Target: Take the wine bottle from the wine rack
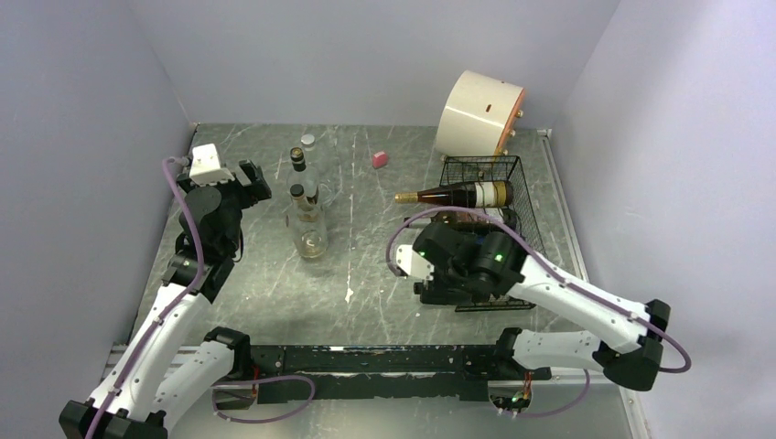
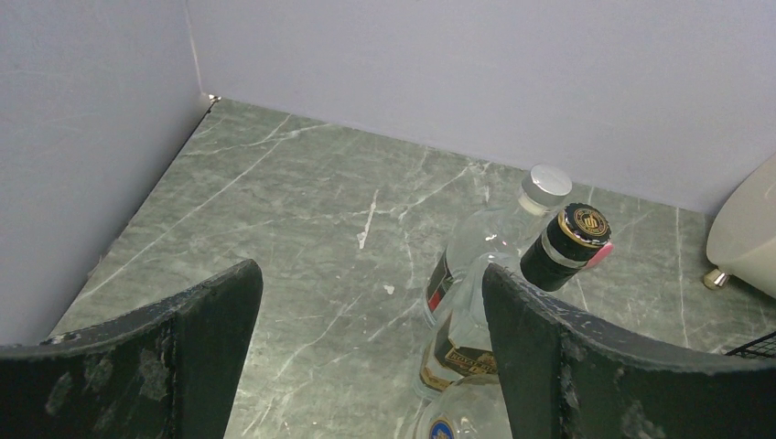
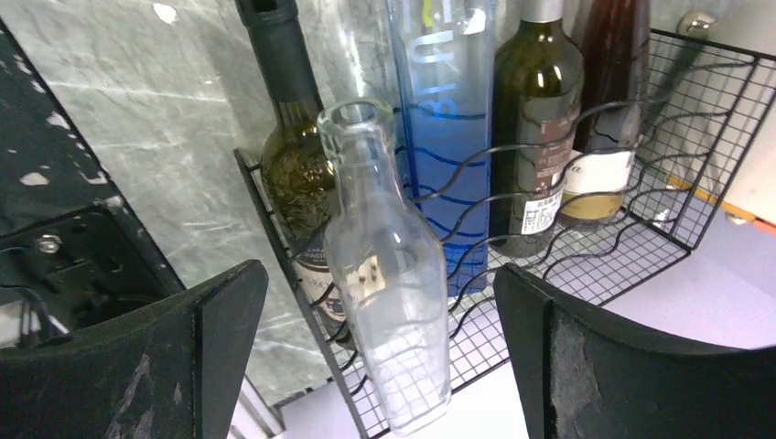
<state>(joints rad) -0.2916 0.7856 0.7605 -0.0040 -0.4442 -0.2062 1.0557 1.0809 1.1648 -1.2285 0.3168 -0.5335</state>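
The black wire wine rack [image 1: 520,203] stands at the right; a dark wine bottle [image 1: 456,195] with a gold cap and cream label lies across its top. In the right wrist view the rack [image 3: 631,247] holds several lying bottles: a dark green one [image 3: 291,146], a clear one [image 3: 389,274], a blue one [image 3: 446,110], an olive one [image 3: 535,119] and a brown one [image 3: 608,101]. My right gripper [image 3: 380,352] is open above the rack's near end [image 1: 448,261], with the clear bottle between its fingers, untouched. My left gripper [image 2: 371,366] is open and empty at the far left [image 1: 254,181].
Three bottles stand together mid-table [image 1: 307,219], just right of my left gripper; two caps [image 2: 584,226] show in the left wrist view. A cream cylindrical drum [image 1: 480,114] lies behind the rack. A small pink object [image 1: 380,158] lies at the back. Walls enclose three sides.
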